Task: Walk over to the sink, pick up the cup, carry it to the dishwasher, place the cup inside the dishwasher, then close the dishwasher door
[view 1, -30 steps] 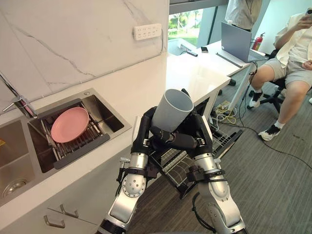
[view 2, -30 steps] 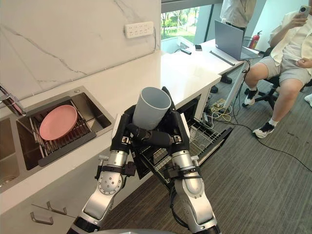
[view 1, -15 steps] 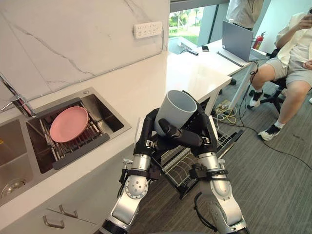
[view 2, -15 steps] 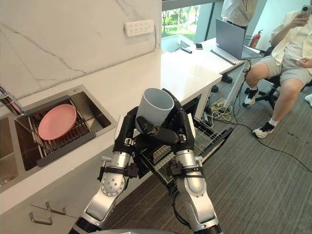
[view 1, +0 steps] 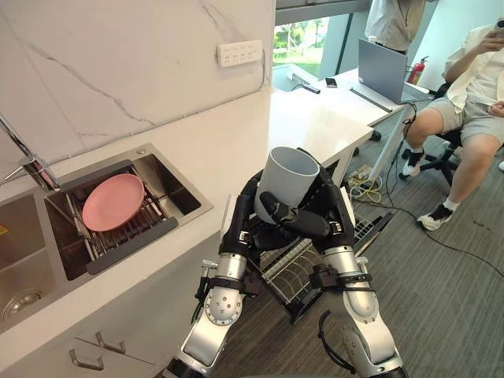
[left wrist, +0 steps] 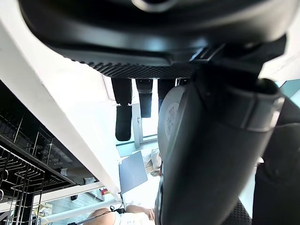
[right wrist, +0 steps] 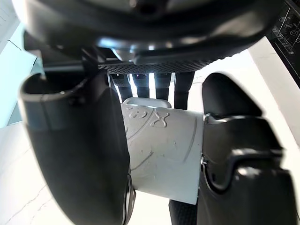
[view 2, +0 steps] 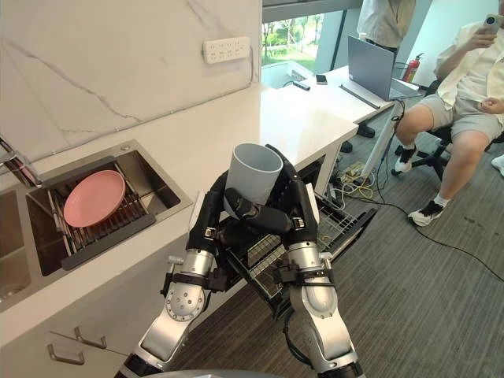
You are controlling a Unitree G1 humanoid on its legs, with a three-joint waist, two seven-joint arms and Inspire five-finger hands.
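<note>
A light grey cup (view 1: 285,172) stands nearly upright, mouth up, clasped between both hands over the open dishwasher's wire rack (view 1: 287,268). My left hand (view 1: 242,224) curls up the cup's left side. My right hand (view 1: 332,220) wraps the right side, its thumb lying across the cup's front. In the right wrist view the cup (right wrist: 159,150) sits between the thumb and the fingers. In the left wrist view the cup (left wrist: 171,122) shows beside that hand's fingers. The dishwasher door (view 1: 372,224) hangs open toward the floor.
The white counter (view 1: 315,126) runs along the left. Its sink (view 1: 185,206) holds a pink plate (view 1: 113,201) on a rack. A desk with a laptop (view 1: 382,67) stands behind. A seated person (view 1: 472,102) is at the far right, on the grey carpet.
Both hands have shifted a little to the right with the cup. The right thumb now sits higher across its front.
</note>
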